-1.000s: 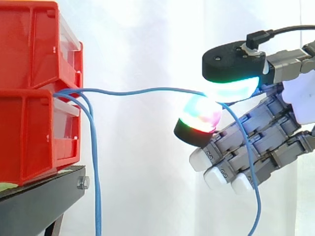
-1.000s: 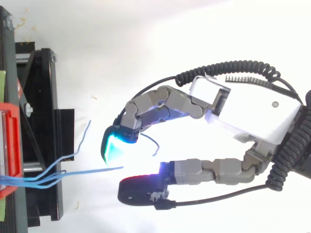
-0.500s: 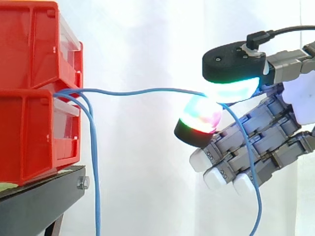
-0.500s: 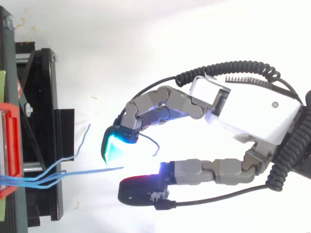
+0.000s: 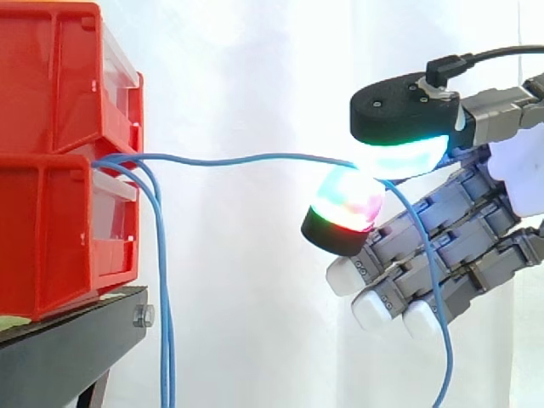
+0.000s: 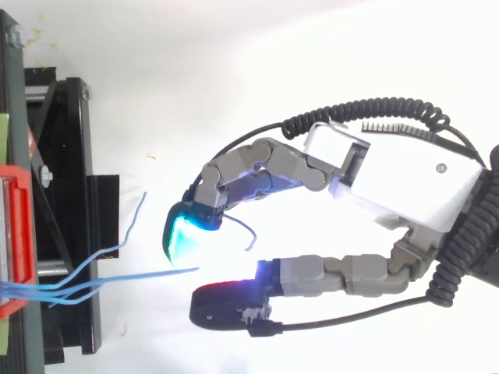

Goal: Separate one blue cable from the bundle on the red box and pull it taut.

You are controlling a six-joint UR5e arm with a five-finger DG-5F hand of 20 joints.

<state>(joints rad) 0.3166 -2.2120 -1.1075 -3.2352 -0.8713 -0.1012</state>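
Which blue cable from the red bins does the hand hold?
The cable running almost level from the bins to the hand; the other cables hang straight down.

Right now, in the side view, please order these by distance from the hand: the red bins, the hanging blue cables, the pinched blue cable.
1. The pinched blue cable, held in the hand, at right.
2. The hanging blue cables, left of centre.
3. The red bins, far left.

A black stand (image 5: 76, 344) is recorded at lower left, before a white curtain (image 5: 255, 93). A silver bolt (image 5: 144, 316) is set in its front edge. A pale green strip (image 5: 10, 322) lies on its top. From above, small tan flecks (image 6: 151, 157) are noted scattered near the stand.
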